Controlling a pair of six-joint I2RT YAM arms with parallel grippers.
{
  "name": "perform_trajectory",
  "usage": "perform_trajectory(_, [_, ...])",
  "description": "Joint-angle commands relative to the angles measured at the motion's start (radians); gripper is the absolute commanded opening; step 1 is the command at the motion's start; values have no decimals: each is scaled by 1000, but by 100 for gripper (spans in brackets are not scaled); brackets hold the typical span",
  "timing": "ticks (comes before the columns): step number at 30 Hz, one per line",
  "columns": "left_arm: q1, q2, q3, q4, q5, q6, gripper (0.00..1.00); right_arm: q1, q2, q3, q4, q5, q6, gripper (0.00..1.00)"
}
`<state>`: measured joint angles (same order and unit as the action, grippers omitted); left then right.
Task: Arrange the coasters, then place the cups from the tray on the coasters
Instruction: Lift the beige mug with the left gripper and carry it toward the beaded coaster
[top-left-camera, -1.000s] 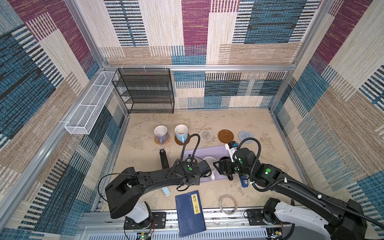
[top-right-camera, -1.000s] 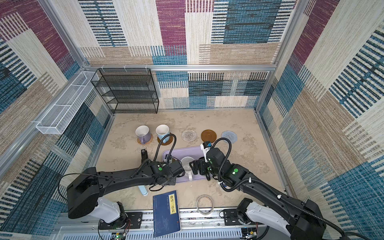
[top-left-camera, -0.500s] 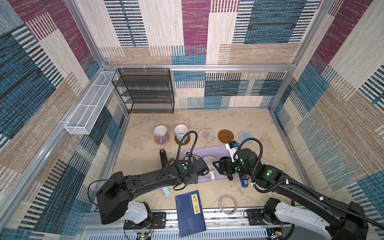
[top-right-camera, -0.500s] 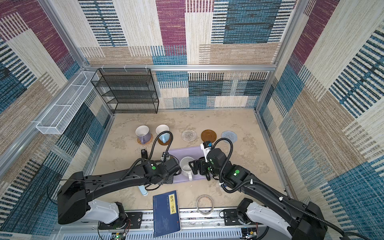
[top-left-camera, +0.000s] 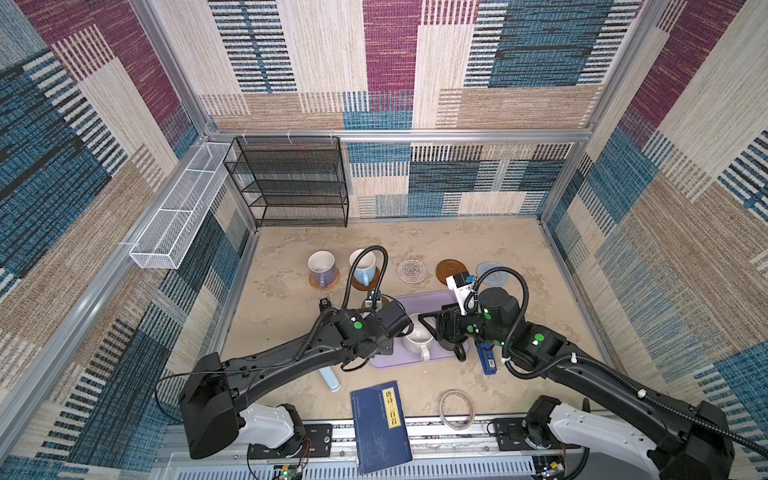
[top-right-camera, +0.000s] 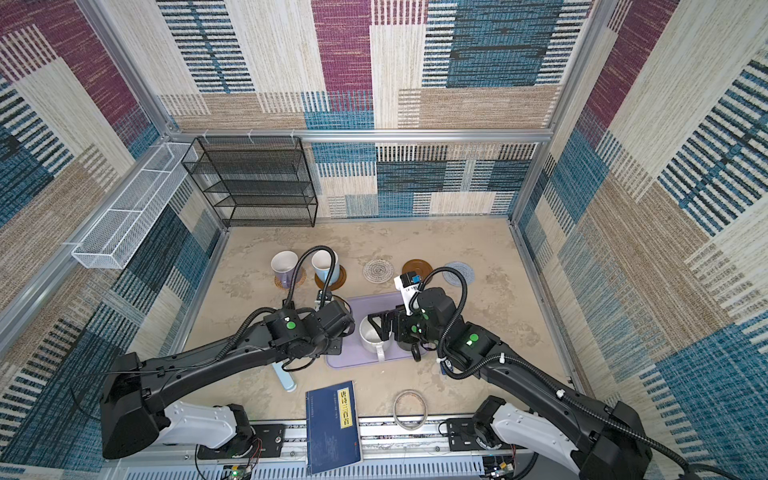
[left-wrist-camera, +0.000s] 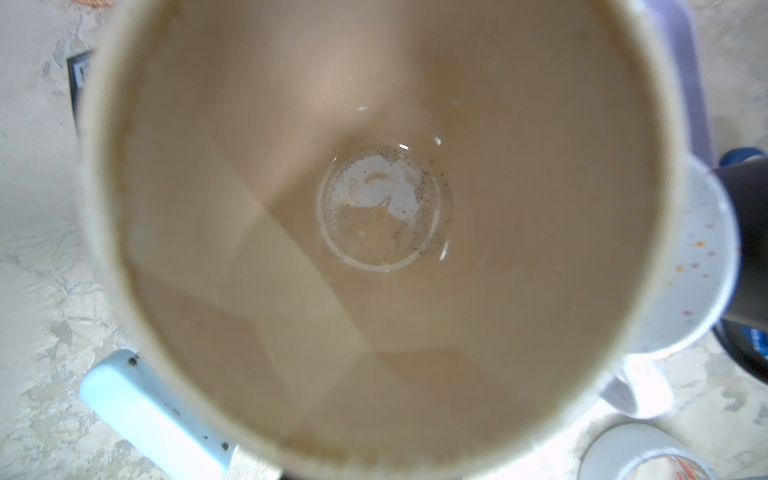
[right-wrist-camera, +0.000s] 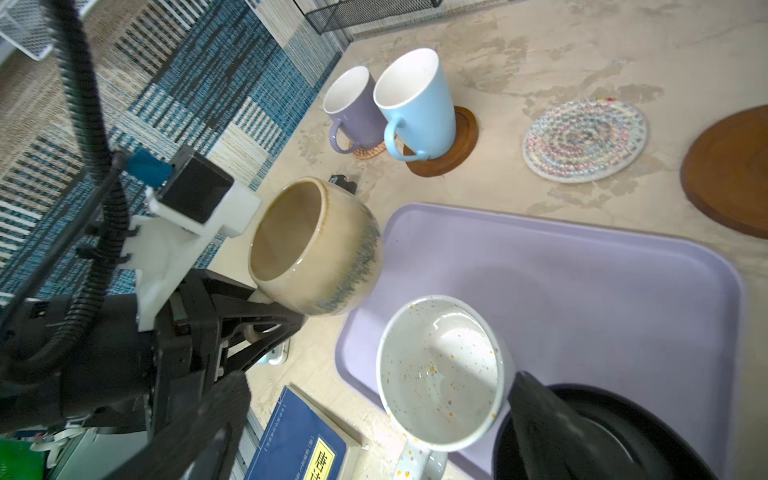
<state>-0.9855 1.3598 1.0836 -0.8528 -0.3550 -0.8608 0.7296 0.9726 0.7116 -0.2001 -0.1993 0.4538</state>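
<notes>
My left gripper (right-wrist-camera: 266, 303) is shut on the beige cup (right-wrist-camera: 320, 249), which is tilted at the tray's (right-wrist-camera: 582, 291) near-left edge; its inside fills the left wrist view (left-wrist-camera: 374, 208). On the tray stand the speckled white cup (right-wrist-camera: 440, 370) and the black cup (right-wrist-camera: 615, 436). My right gripper (right-wrist-camera: 378, 380) is open, its fingers (right-wrist-camera: 540, 419) above the cups on the tray. The lilac cup (top-left-camera: 321, 266) stands on the tan coaster (top-left-camera: 326, 284), the light blue cup (top-left-camera: 363, 266) on a dark wood one (top-left-camera: 374, 284). The lacy (top-left-camera: 411, 270), brown (top-left-camera: 449, 270) and grey-blue (top-left-camera: 490, 272) coasters lie bare.
A blue book (top-left-camera: 380, 424), a clear tape ring (top-left-camera: 456, 407) and a pale blue bar (top-left-camera: 329, 380) lie near the front edge. A black wire rack (top-left-camera: 291, 183) stands at the back left, a white mesh basket (top-left-camera: 178, 208) on the left wall.
My left gripper has lifted the beige cup beside the speckled cup, which now shows fully. The right gripper has risen a little.
</notes>
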Motion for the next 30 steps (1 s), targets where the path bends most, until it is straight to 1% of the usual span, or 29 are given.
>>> perform_trajectory(1, [18,-4,39,13,-13,65,0,-19,-1,21,79,-59,-25,100])
perform_trajectory(9, [77,62,146,21,45,136,0,-119,2,47,63,-65,-84,100])
perform_trajectory(15, [115,136,236,30,62,180,0,-221,31,66,114,-163,-106,100])
perform_trajectory(17, [127,167,274,29,63,190,0,-248,44,76,119,-173,-113,100])
perform_trajectory(21, [148,230,329,32,71,194,0,-315,57,89,110,-173,-114,100])
perform_trajectory(23, [156,265,353,39,72,198,0,-340,63,86,107,-152,-115,100])
perform_trajectory(26, [166,325,401,46,73,198,0,-363,94,97,86,-108,-116,100])
perform_trajectory(30, [175,412,482,48,68,211,0,-379,122,103,100,-116,-117,100])
